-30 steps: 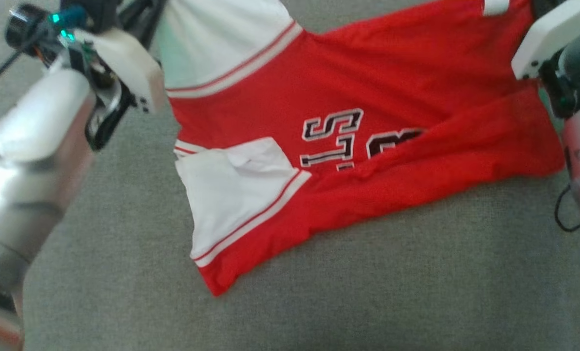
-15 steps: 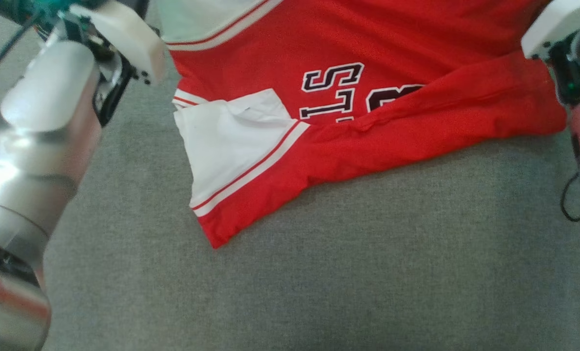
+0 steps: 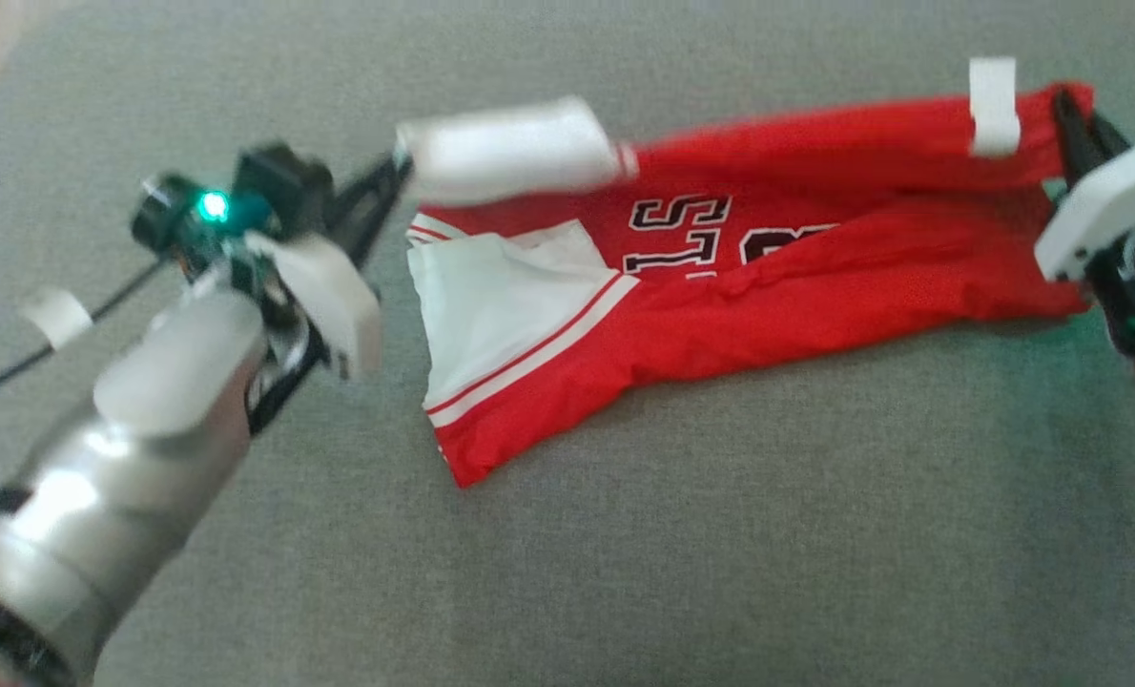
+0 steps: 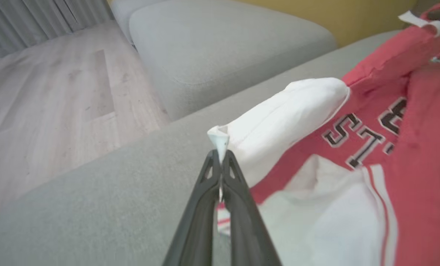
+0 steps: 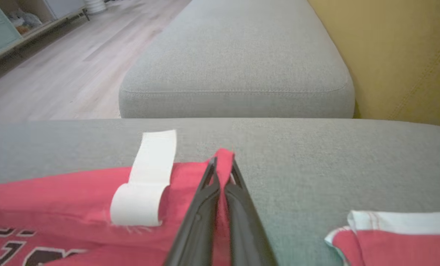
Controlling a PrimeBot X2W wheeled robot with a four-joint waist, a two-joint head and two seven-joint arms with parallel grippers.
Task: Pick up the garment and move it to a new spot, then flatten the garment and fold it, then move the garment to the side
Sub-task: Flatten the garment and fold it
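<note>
Tightly, left pincer [image 4: 220, 157] nips garment [image 3: 815, 277] by white sleeve; right pincer [image 5: 222, 164], red corner.

Garment [image 3: 815, 286]: red and white cloth, smooth, slight sheen. Cushion [image 3: 720, 534]: grey woven fabric, matt, coarse. Forearm [image 3: 100, 496] at 8 o'clock: glossy silver, probably metal. Fingers [image 4: 238, 207]: dark matt plastic. Floor [image 4: 57, 92] at 10 o'clock: pale wood.

"ST" in black, white-edged letters [image 3: 677, 234] on the red garment [image 3: 815, 286], following characters folded under, unreadable
</note>
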